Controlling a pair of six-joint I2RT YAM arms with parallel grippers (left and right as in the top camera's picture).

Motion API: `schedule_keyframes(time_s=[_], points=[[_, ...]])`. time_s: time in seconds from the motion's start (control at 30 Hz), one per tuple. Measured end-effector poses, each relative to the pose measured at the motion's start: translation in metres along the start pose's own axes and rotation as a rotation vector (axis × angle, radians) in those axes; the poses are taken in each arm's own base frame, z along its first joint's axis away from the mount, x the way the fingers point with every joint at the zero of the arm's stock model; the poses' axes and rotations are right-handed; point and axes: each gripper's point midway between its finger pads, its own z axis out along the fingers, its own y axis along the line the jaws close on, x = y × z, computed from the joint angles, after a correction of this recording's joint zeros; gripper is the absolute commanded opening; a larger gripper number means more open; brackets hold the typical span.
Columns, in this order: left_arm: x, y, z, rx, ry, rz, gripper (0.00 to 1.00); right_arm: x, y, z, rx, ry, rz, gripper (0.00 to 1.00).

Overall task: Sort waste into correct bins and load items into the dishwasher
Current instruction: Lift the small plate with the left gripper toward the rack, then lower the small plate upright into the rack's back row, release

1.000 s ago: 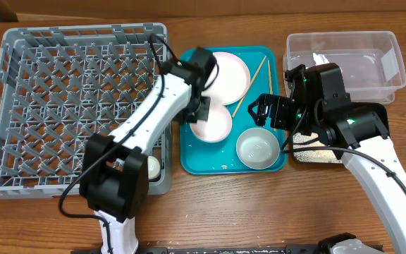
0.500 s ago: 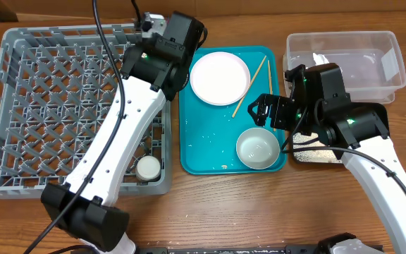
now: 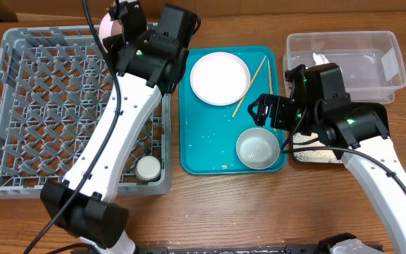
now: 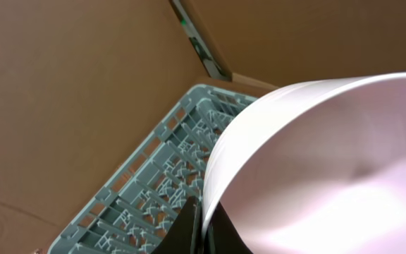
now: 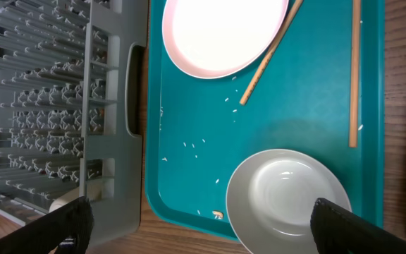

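Note:
My left gripper [image 3: 125, 28] is shut on the rim of a pale pink bowl [image 3: 109, 25] and holds it on edge above the far side of the grey dish rack [image 3: 48, 106]. The bowl [image 4: 330, 162] fills the left wrist view, with the fingertips [image 4: 192, 229] pinching its edge. My right gripper [image 3: 263, 113] is open and empty high over the teal tray [image 3: 196, 155], near a white bowl [image 5: 287, 201]. A white plate [image 3: 220, 77] and two chopsticks [image 3: 249, 88] lie on that tray. Rice grains [image 5: 196, 144] and a small brown lump [image 5: 218, 214] are scattered there.
A white cup [image 3: 147, 168] sits in the rack's near right corner. The clear tub [image 3: 344, 60] stands at the far right. The black tray [image 3: 316, 154] lies mostly hidden under my right arm. Brown cardboard walls rise behind the rack.
My left gripper has lifted the pink bowl off the teal tray and carried it left and back, up over the rack's far edge. The right arm has not moved.

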Motion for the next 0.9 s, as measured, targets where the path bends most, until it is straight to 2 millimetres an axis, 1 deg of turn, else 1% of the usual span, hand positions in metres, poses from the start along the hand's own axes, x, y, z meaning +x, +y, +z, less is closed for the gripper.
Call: schedule_keyframes(time_s=[0.1,0.2,0.47,0.63,0.73,0.83,0.9], points=[[0.001,-0.005,0.009,-0.033,-0.008,-0.003,0.04,0.000,0.000,0.000,0.000,0.000,0.000,1.00],[0.007,-0.015,0.021,-0.069,-0.008,0.015,0.04,0.000,0.000,0.000,0.000,0.001,0.001,1.00],[0.038,-0.056,0.058,-0.176,-0.017,0.102,0.04,0.000,0.000,0.000,0.001,0.001,0.001,1.00],[0.055,-0.078,0.074,-0.241,-0.042,0.171,0.04,0.000,0.000,0.000,0.001,0.001,0.000,1.00],[0.068,-0.088,0.082,-0.264,-0.040,0.231,0.04,0.000,0.000,0.000,0.001,0.000,0.000,1.00],[0.078,-0.095,0.087,-0.282,-0.039,0.269,0.04,0.000,0.000,0.000,0.001,0.001,0.001,1.00],[0.081,-0.097,0.089,-0.292,-0.044,0.276,0.04,0.000,0.000,0.000,0.000,0.001,0.000,1.00]])
